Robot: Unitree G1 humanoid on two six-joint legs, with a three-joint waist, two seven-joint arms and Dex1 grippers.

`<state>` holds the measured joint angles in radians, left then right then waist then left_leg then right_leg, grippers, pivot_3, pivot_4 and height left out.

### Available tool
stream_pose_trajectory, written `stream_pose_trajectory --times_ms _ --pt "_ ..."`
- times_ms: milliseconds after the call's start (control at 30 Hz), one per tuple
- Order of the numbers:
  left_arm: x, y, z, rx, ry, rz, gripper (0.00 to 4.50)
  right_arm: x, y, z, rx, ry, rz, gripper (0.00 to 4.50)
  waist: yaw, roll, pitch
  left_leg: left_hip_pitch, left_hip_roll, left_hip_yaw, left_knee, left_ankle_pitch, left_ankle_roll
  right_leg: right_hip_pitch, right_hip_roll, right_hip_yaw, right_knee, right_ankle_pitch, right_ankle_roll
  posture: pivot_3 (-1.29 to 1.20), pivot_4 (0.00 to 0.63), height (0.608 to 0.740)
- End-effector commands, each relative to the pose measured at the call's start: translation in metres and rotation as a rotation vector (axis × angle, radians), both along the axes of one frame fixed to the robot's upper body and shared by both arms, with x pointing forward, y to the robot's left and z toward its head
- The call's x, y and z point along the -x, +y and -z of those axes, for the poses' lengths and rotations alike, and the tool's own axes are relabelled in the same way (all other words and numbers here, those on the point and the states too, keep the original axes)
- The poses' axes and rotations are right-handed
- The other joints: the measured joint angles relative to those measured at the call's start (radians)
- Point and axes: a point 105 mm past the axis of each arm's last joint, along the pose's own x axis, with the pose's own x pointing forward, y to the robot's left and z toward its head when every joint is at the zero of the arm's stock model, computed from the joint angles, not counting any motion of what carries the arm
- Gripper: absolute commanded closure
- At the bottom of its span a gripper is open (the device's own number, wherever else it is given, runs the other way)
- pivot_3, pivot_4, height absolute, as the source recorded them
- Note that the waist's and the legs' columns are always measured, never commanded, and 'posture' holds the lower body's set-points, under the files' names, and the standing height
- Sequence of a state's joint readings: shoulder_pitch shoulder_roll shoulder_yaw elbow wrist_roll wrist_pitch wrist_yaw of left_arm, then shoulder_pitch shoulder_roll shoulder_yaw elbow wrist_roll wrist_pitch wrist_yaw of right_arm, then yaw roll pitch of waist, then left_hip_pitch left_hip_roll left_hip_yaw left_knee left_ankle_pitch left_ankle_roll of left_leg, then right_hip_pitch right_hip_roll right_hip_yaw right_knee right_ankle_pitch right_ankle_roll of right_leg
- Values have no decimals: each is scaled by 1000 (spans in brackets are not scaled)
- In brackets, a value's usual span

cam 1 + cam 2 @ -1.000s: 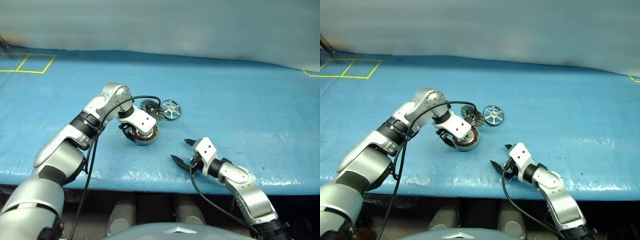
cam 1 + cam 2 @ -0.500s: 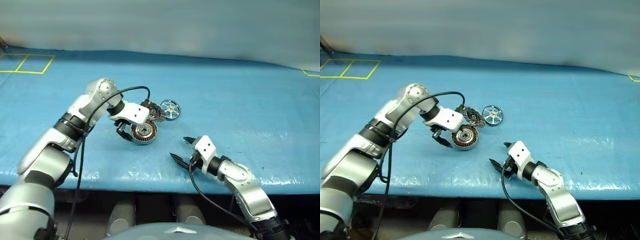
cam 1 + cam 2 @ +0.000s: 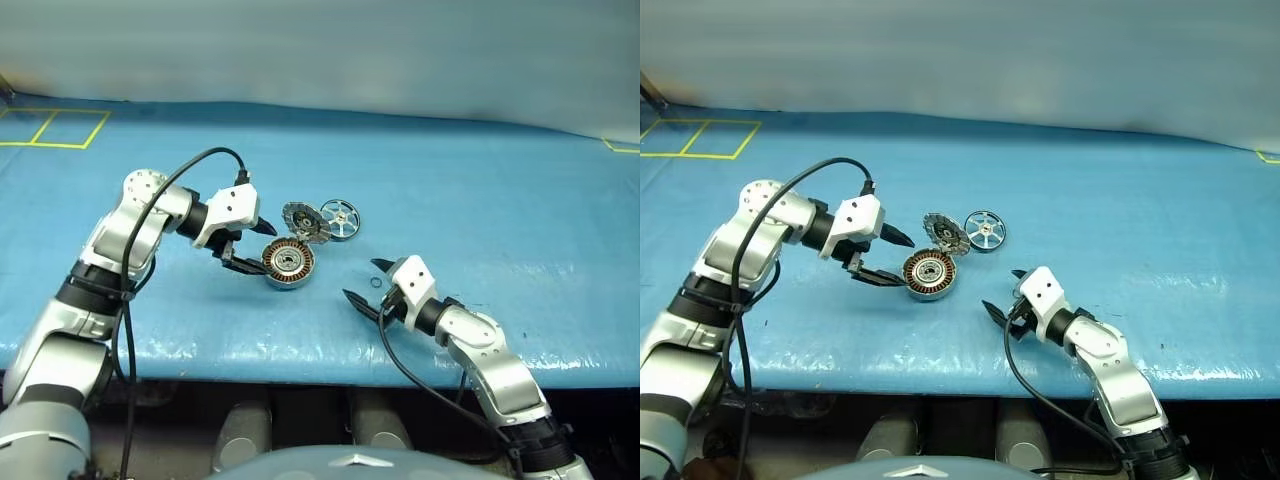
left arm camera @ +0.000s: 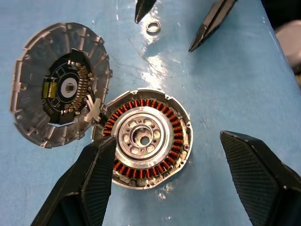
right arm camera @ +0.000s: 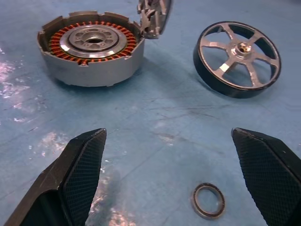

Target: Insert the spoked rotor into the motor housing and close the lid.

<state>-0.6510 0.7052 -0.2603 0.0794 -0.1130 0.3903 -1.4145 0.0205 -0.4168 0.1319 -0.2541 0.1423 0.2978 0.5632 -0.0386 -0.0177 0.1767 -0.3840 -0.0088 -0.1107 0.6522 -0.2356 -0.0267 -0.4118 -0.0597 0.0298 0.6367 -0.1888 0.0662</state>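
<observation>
Copper windings ring the motor housing point(image 4: 148, 139); no writing legible

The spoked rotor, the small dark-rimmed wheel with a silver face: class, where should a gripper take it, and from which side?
Probably across the dark outer rim of the spoked rotor, coming from above. It lies flat on the blue mat, spokes up, apart from the open lid, so opposite rim edges look free for two fingers.

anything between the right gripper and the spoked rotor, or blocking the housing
Only a small loose ring lies on the mat between the right gripper and the spoked rotor. The motor housing sits open, its lid swung aside; nothing covers the windings.
</observation>
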Motion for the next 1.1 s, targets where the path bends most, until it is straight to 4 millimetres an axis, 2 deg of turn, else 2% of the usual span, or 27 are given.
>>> stream_pose_trajectory --times_ms 33,200,567,833,933,1100 --pt "2 -6 -15 181 -62 -68 675 -6 -10 -9 -2 -32 57 0 2 0 0 0 0 0 0 0 0 0 0 0 0 0 0 0 150 740" --pt "8 -4 -4 351 -38 -183 675 -9 -19 -2 -6 13 104 0 3 0 0 2 0 0 0 0 0 1 0 0 1 0 0 0 150 740" --pt "24 0 30 469 -30 -352 675 -6 -23 10 9 95 122 0 3 0 0 3 0 2 0 0 0 2 -1 2 2 -1 -1 0 150 740" --pt "32 -5 36 567 -79 -402 675 -4 -24 16 23 127 124 0 4 0 0 3 0 2 0 0 0 1 -1 2 2 -1 -1 0 150 740" --pt "35 -5 38 589 -86 -419 647 -4 -27 18 23 142 134 598 4 0 0 3 0 3 0 0 0 1 -1 2 1 -1 -1 0 150 740" --pt "36 -4 38 618 -101 -444 647 -3 -31 19 28 152 142 2248 5 0 0 3 0 3 0 0 0 1 -1 2 1 -1 -1 0 150 740"
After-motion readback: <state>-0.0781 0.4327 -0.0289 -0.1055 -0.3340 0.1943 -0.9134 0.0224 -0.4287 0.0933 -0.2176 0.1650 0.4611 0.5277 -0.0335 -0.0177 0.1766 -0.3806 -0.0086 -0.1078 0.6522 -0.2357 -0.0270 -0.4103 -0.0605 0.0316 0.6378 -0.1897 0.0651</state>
